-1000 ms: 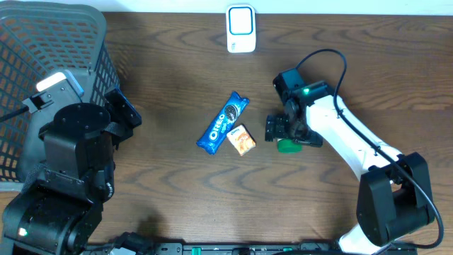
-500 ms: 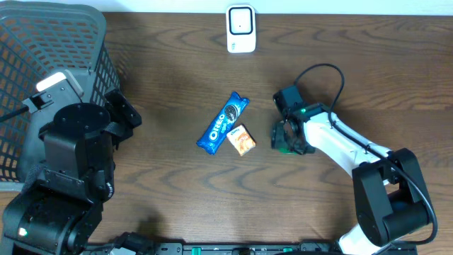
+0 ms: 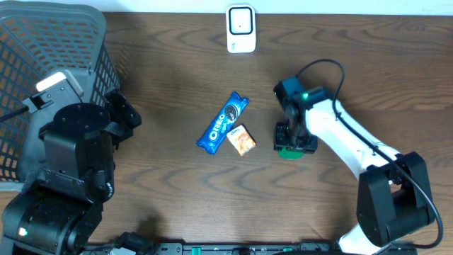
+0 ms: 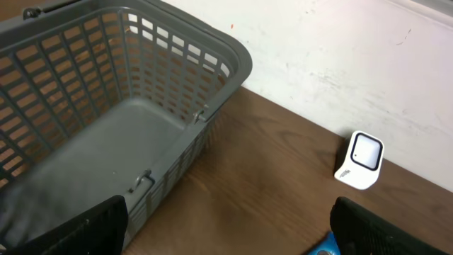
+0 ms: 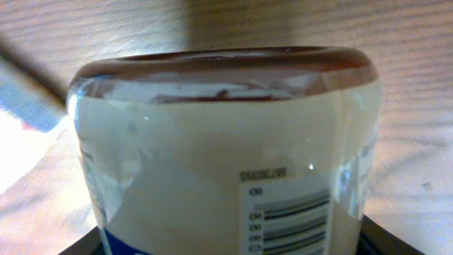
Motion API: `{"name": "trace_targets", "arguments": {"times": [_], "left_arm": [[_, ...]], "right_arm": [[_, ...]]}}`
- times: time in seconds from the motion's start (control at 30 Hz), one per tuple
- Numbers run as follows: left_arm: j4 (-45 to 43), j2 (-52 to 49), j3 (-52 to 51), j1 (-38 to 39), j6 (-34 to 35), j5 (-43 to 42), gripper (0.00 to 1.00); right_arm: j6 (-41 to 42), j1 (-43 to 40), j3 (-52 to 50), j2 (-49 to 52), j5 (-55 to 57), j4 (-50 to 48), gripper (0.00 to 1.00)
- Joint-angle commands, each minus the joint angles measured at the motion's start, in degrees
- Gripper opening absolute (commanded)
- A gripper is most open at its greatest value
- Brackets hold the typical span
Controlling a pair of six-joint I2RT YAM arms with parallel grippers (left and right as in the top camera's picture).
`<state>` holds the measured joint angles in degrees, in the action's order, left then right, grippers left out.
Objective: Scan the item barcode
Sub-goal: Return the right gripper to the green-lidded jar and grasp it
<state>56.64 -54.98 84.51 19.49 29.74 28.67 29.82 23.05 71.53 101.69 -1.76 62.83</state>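
Note:
The item is a clear jar (image 5: 212,156) of pale contents with a green lid (image 3: 288,151). Its barcode label (image 5: 287,212) faces the right wrist camera. My right gripper (image 3: 294,137) stands over it right of the table's middle. In the right wrist view the gripper (image 5: 233,244) is shut on the jar, and a dark finger (image 5: 81,246) presses against its side. The white scanner (image 3: 241,29) stands at the far edge, also in the left wrist view (image 4: 359,161). My left gripper (image 4: 233,241) hangs open beside the basket, holding nothing.
A blue Oreo pack (image 3: 224,123) and a small orange snack packet (image 3: 243,139) lie just left of the jar. A grey plastic basket (image 3: 42,42) fills the far left corner, and its rim (image 4: 212,53) shows in the left wrist view.
My right gripper has closed in on the jar and turned above it, and the green lid has shifted slightly toward the near edge. The left arm has not moved.

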Motion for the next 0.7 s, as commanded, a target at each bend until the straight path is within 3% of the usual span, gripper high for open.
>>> {"name": "trace_targets", "arguments": {"times": [0.0, 0.07, 0.4, 0.67], "left_arm": [[0.13, 0.00, 0.20, -0.24, -0.79, 0.74, 0.91], [0.13, 0.00, 0.20, -0.24, -0.79, 0.74, 0.91], [0.13, 0.00, 0.20, -0.24, -0.79, 0.72, 0.91], [0.13, 0.00, 0.20, -0.24, -0.79, 0.74, 0.92]], "right_arm": [[-5.01, 0.63, 6.16, -0.22, -4.48, 6.36, 0.40], [-6.91, 0.63, 8.02, -0.22, -6.62, 9.88, 0.45], [-9.64, 0.63, 8.26, -0.13, -12.33, 23.78, 0.45], [-12.37, 0.68, 8.24, -0.11, -12.33, 27.74, 0.47]]}}
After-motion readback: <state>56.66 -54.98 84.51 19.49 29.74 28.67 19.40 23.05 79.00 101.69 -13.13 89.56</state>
